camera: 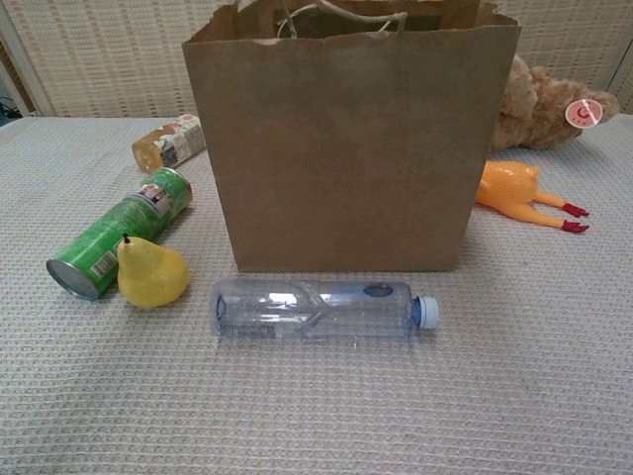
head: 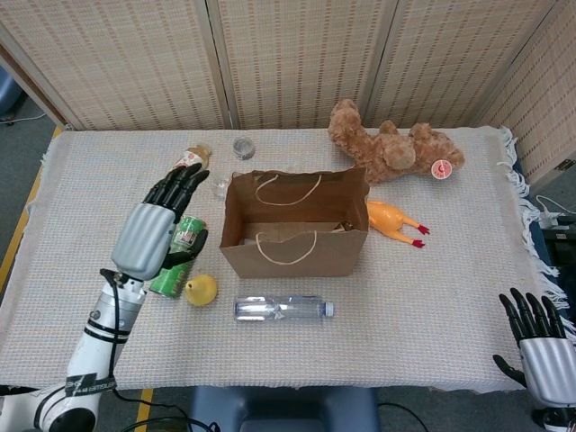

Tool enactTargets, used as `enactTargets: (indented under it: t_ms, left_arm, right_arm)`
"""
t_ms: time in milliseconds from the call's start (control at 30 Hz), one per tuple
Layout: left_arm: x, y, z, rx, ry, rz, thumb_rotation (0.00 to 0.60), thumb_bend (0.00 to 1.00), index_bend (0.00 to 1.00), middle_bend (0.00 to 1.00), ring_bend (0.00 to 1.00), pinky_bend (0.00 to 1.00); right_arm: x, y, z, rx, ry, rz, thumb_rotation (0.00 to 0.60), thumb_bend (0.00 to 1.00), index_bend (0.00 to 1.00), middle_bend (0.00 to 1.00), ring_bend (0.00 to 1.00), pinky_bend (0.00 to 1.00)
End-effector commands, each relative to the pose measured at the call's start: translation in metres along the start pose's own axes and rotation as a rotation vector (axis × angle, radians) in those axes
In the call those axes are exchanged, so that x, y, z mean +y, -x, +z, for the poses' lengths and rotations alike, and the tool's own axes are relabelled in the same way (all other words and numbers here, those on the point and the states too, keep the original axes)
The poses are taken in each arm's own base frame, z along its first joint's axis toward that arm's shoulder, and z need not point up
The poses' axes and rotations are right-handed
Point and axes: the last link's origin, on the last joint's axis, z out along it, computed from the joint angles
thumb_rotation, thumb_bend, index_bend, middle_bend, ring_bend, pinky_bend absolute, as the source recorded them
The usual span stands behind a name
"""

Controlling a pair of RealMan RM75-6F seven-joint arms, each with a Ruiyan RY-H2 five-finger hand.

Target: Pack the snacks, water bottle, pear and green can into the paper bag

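A pale woven cloth [head: 450, 279] covers the tabletop [head: 36, 193]; wicker screens [head: 297, 58] fill the frame's top. Both hands, left hand [head: 153, 236] and right hand [head: 543, 353], hold nothing, fingers [head: 184, 184] apart.

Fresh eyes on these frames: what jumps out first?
The upright brown paper bag mid-table dominates, with a clear plastic water bottle lying in front of it. To its left, the grey left hand hovers open above the green can and yellow pear. A brown teddy bear lies behind.

Our left hand [head: 153, 236] hides part of the can [head: 176, 258]; the frame cuts off our right hand [head: 540, 353]; the bag [head: 292, 236] conceals its contents.
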Motion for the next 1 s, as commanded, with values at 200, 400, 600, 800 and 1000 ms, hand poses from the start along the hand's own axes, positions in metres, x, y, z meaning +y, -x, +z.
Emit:
enactTargets:
  t_ms: [200, 400, 600, 800, 1000]
  left_arm:
    - [-0.09, -0.018, -0.077, -0.046, -0.22, -0.064, 0.6, 0.42, 0.07, 0.0, 0.0, 0.14]
    - [-0.125, -0.004, -0.137, -0.165, -0.286, -0.008, 0.6, 0.42, 0.07, 0.0, 0.0, 0.14]
    - [-0.137, 0.018, -0.19, -0.278, -0.218, 0.122, 0.6, 0.42, 0.1, 0.0, 0.0, 0.15]
    - [-0.134, 0.044, -0.225, -0.326, -0.02, 0.192, 0.6, 0.42, 0.13, 0.04, 0.04, 0.2]
    - [-0.12, 0.07, -0.24, -0.321, 0.29, 0.194, 0.6, 0.42, 0.14, 0.08, 0.1, 0.25]
  right_arm:
    - [-0.001, 0.0, 0.0, 0.002, 0.002, -0.013, 0.6, 0.0, 0.01, 0.0, 0.0, 0.0]
    - [-0.002, 0.0, 0.0, 0.002, 0.003, -0.019, 0.6, 0.0, 0.01, 0.0, 0.0, 0.0]
    - [-0.002, 0.0, 0.0, 0.003, 0.003, -0.02, 0.6, 0.0, 0.01, 0.0, 0.0, 0.0]
    - [-0.002, 0.0, 0.001, 0.002, 0.003, -0.019, 0.6, 0.0, 0.01, 0.0, 0.0, 0.0]
    - [-0.002, 0.0, 0.0, 0.003, 0.002, -0.018, 0.6, 0.0, 0.01, 0.0, 0.0, 0.0]
